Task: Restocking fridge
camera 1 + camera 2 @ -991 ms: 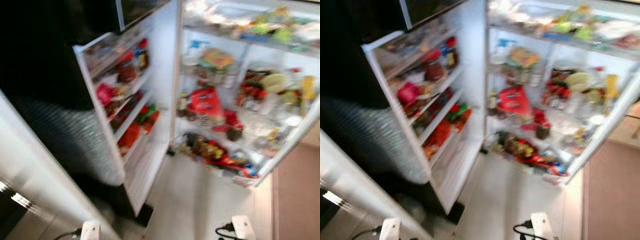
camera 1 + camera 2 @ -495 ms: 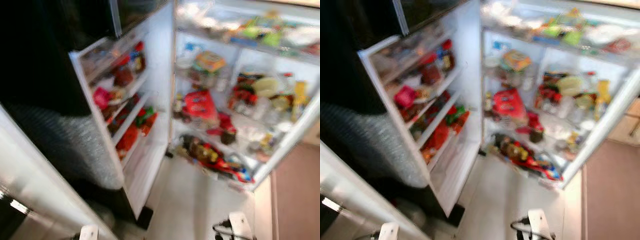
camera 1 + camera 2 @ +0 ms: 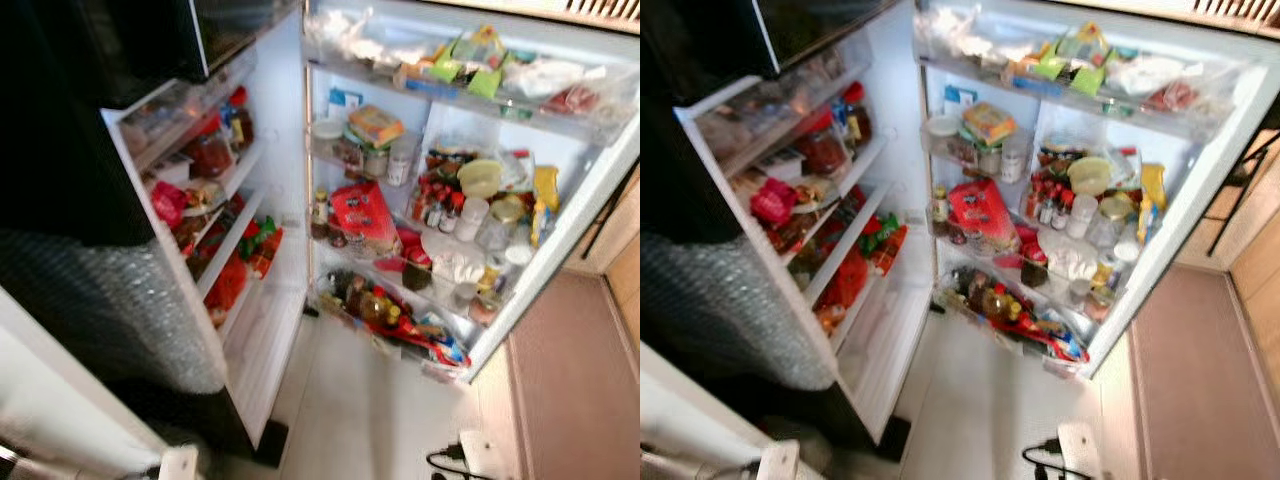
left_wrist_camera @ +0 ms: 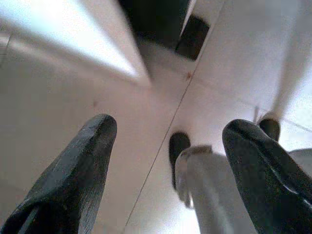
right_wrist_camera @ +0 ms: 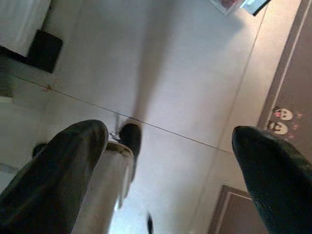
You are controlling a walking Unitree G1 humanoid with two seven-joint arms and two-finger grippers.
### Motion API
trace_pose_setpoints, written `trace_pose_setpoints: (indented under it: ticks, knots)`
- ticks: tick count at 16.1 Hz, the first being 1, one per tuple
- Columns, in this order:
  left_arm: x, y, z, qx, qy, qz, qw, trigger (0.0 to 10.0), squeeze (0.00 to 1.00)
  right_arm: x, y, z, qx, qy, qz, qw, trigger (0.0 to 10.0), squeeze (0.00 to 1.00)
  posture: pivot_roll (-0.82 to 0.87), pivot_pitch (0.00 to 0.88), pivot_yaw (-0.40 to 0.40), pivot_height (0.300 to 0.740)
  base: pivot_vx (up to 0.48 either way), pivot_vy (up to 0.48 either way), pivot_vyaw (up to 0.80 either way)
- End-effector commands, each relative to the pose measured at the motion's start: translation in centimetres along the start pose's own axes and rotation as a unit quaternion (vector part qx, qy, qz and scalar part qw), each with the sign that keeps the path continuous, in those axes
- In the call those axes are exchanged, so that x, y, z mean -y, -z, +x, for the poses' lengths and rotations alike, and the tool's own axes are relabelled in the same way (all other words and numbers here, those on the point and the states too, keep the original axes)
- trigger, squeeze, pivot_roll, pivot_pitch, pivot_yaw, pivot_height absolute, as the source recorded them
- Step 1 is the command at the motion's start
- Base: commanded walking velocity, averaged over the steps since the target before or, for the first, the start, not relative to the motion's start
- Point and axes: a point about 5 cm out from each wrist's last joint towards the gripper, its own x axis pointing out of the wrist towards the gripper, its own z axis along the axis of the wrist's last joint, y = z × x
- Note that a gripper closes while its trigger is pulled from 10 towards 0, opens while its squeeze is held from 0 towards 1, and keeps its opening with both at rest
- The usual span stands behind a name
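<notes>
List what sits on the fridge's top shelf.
The top shelf holds green-yellow packets and clear bagged food, too blurred to identify. Anything behind them is covered.

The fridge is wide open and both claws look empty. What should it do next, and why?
Probably step closer to the fridge. Both the left claw and right claw hang open over bare floor, holding nothing, well short of the crowded shelves.

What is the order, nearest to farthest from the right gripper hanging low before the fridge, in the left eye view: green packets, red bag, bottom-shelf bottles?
The right gripper hangs open above the floor.
1. Bottom-shelf bottles, lowest shelf.
2. Red bag, middle shelf.
3. Green packets, top shelf.
</notes>
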Motion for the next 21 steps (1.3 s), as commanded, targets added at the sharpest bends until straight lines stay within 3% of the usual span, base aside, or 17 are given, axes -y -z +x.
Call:
trace_pose_setpoints:
  ticks: [1, 3, 4, 5, 7, 9, 11, 12, 13, 14, 21]
  knots:
    - [0.0, -0.2, 0.1, -0.002, 0.000, 0.003, 1.000, 10.0, 0.00, 0.5, -0.1, -0.1, 0.009, 0.016, 0.022, 1.000, 10.0, 0.00, -0.09, 0.000, 0.019, 0.740, 0.000, 0.000, 0.00]
    - [0.0, -0.1, 0.0, -0.004, 0.000, 0.005, 1.000, 10.0, 0.00, 0.7, 0.1, -0.1, 0.007, 0.042, 0.045, 0.998, 10.0, 0.00, -0.10, 0.000, 0.020, 0.740, 0.000, 0.000, 0.00]
    - [0.0, -0.1, 0.0, -0.005, 0.000, 0.006, 1.000, 10.0, 0.00, 1.1, 0.1, -0.2, 0.020, 0.082, 0.061, 0.995, 10.0, 0.00, -0.10, 0.000, 0.022, 0.740, 0.000, 0.000, 0.00]
    - [-0.1, -0.1, 0.0, -0.005, -0.001, 0.006, 1.000, 10.0, 0.00, 1.6, 0.2, -0.4, 0.031, 0.144, 0.079, 0.986, 10.0, 0.00, -0.11, 0.000, 0.026, 0.740, 0.000, 0.000, 0.00]
    - [-0.2, 0.0, 0.0, -0.008, 0.001, 0.015, 1.000, 10.0, 0.00, 1.6, 0.7, -0.5, 0.038, 0.186, 0.147, 0.971, 10.0, 0.00, -0.14, 0.000, 0.054, 0.740, 0.000, 0.000, 0.00]
    - [-0.3, 0.0, 0.0, -0.009, 0.001, 0.018, 1.000, 10.0, 0.00, 1.6, 0.5, -0.6, 0.050, 0.192, 0.138, 0.970, 10.0, 0.00, -0.14, 0.000, 0.055, 0.740, 0.000, 0.000, 0.00]
    - [-0.3, 0.0, 0.0, -0.009, 0.000, 0.020, 1.000, 10.0, 0.00, 6.3, -3.1, -1.7, 0.126, 0.267, 0.138, 0.945, 10.0, 0.00, -0.14, 0.000, 0.051, 0.740, 0.000, 0.000, 0.00]
    - [-0.3, 0.0, 0.0, -0.007, -0.001, 0.017, 1.000, 10.0, 0.00, 7.7, -4.8, -2.4, 0.164, 0.301, 0.137, 0.929, 10.0, 0.00, -0.14, 0.000, 0.051, 0.740, 0.000, 0.000, 0.00]
    - [-0.3, 0.0, 0.0, -0.007, 0.000, 0.017, 1.000, 10.0, 0.00, 8.1, -5.7, -2.8, 0.184, 0.327, 0.145, 0.916, 10.0, 0.00, -0.15, 0.000, 0.052, 0.740, 0.000, 0.000, 0.00]
    - [-0.3, 0.0, 0.0, -0.007, 0.000, 0.018, 1.000, 10.0, 0.00, 8.2, -6.0, -2.9, 0.189, 0.331, 0.146, 0.913, 10.0, 0.00, -0.15, 0.000, 0.052, 0.740, 0.000, 0.000, 0.00]
    - [-0.3, 0.2, 0.0, -0.010, 0.004, 0.028, 1.000, 10.0, 0.00, 10.6, -12.8, -6.1, 0.332, 0.376, 0.138, 0.854, 10.0, 0.00, -0.17, 0.000, 0.048, 0.740, 0.000, 0.000, 0.00]
